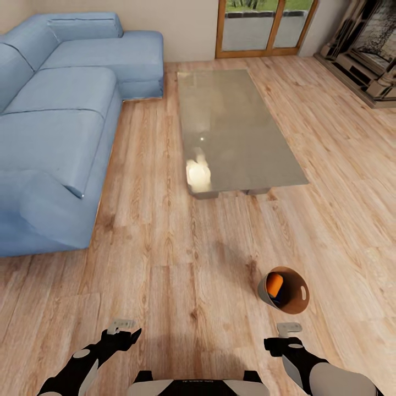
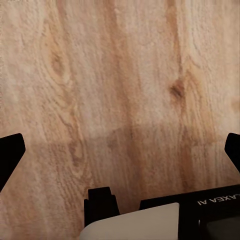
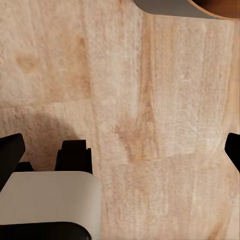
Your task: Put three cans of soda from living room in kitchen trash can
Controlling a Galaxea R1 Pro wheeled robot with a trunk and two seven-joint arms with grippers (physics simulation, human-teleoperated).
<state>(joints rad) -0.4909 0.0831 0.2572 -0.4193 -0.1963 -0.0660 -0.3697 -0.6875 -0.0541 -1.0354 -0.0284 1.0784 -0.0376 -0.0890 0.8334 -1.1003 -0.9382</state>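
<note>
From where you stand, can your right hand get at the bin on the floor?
Probably yes: the bin stands on bare wood floor just ahead of the right hand, with nothing between them, and the hand is open and empty.

Orange soda can (image 1: 274, 284) in brown-lined grey trash can (image 1: 265, 291); blue sofa (image 1: 60, 110).

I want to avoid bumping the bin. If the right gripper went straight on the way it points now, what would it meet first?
Most likely the bare wood floor: the right gripper points down at planks, fingers apart. The bin sits at the picture's edge, seemingly off that line.
</note>
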